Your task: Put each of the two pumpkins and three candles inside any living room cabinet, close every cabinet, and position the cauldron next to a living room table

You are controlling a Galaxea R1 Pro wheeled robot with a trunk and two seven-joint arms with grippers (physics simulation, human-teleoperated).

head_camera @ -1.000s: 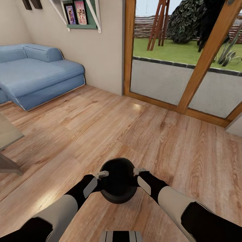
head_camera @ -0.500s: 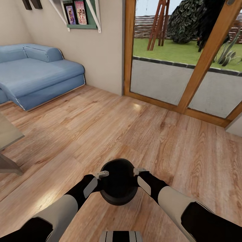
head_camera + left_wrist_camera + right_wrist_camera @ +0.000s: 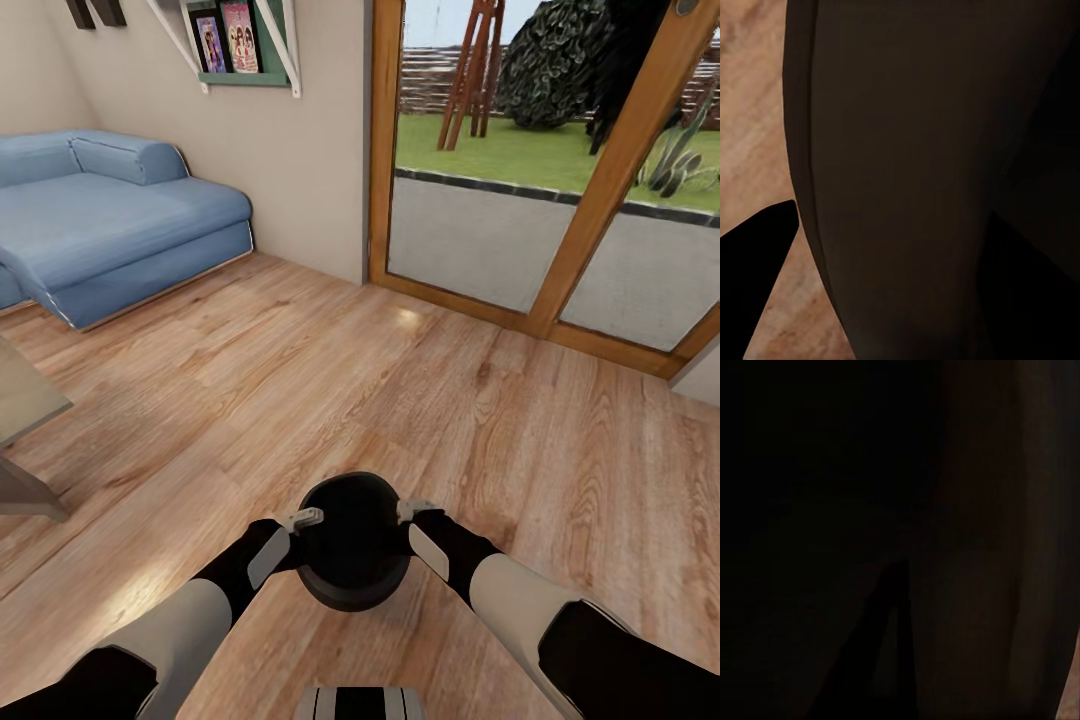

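Observation:
The glossy black cauldron (image 3: 351, 548) hangs low in front of me over the wooden floor, mouth upward. My left gripper (image 3: 304, 519) is shut on its left rim and my right gripper (image 3: 414, 510) is shut on its right rim. The left wrist view has the cauldron's dark wall (image 3: 915, 187) pressed close, with floor planks beside it. The right wrist view is almost black with the cauldron (image 3: 982, 547) right against the camera. A corner of the grey-beige table (image 3: 22, 398) juts in at the left edge, well apart from the cauldron. Pumpkins, candles and cabinet are out of view.
A blue sofa (image 3: 110, 225) stands at the back left under a wall shelf (image 3: 240, 45). Wood-framed glass doors (image 3: 520, 200) fill the back right, with a garden beyond. Open wooden floor (image 3: 330, 380) lies between me and them.

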